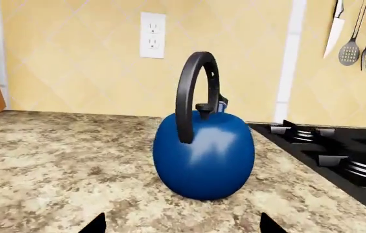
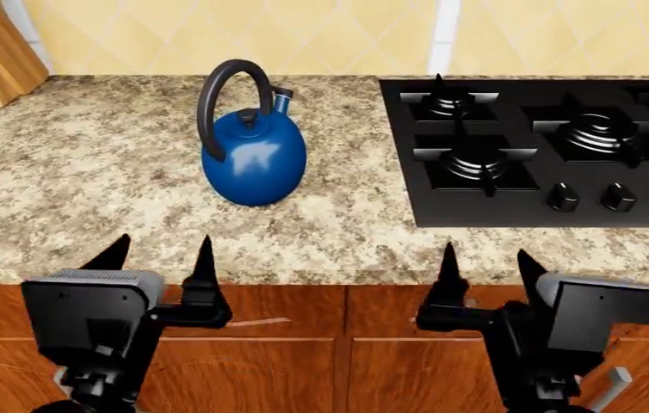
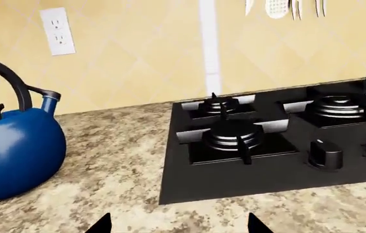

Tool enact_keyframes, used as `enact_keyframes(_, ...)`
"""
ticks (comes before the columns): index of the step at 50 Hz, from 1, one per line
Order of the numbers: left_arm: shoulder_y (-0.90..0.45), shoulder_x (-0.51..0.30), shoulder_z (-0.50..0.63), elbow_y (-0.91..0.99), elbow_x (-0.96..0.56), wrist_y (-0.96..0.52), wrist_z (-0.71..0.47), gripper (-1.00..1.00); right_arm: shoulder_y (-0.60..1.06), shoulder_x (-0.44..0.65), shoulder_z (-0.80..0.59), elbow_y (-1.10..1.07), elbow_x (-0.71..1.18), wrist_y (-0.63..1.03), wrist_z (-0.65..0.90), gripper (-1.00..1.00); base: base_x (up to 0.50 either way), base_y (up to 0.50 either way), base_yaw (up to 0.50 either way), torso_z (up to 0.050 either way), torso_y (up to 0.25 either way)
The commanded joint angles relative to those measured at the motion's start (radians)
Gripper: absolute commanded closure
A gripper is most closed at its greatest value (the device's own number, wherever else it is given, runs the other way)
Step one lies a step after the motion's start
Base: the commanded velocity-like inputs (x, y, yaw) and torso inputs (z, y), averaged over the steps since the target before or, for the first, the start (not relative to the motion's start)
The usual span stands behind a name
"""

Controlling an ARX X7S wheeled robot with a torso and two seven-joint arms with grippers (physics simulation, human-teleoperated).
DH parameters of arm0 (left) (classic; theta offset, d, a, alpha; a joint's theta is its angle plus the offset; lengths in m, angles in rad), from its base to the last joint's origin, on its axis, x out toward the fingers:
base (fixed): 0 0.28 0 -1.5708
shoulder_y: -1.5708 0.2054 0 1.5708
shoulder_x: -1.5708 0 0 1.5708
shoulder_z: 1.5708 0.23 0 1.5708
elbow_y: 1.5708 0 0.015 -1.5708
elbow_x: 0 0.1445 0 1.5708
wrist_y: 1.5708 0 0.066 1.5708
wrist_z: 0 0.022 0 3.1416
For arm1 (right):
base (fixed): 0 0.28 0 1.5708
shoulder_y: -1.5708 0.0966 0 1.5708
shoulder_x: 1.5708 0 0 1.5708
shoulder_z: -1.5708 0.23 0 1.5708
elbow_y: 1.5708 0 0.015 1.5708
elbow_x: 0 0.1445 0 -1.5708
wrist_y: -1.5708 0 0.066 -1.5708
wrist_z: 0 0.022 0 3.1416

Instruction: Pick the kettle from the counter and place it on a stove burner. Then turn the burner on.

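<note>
The worktop [image 2: 95,172] is big and speckled. The black stove [image 2: 531,206] sits flat in it on my right side. The blue kettle [image 2: 253,155] stands upright on the worktop, left of the stove and not touching it. The nearest burner [image 2: 474,163] has nothing on it. My left gripper [image 2: 158,258] and right gripper [image 2: 485,262] both hang at the front edge, spread wide and holding nothing.
</note>
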Motion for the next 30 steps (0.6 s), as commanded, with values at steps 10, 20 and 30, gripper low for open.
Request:
enact_keyframes(10, -0.559, -0.307, -0.154, 0.243, -0.754, -0.641, -0.283, -1.00, 0.522, 0.266, 0.296, -0.265, 0.891, 0.654, 0.502, -1.00, 0.00, 0.00, 0.00, 0.000, 0.000)
enact_keyframes(20, -0.535, -0.303, -0.161, 0.235, -0.727, -0.621, -0.286, -1.00, 0.517, 0.262, 0.278, -0.266, 0.860, 0.647, 0.491, -1.00, 0.02, 0.00, 0.00, 0.000, 0.000)
enact_keyframes(30, -0.527, -0.294, -0.143, 0.218, -0.700, -0.611, -0.276, -1.00, 0.533, 0.272, 0.254, -0.262, 0.866, 0.652, 0.506, -1.00, 0.10, 0.00, 0.00, 0.000, 0.000)
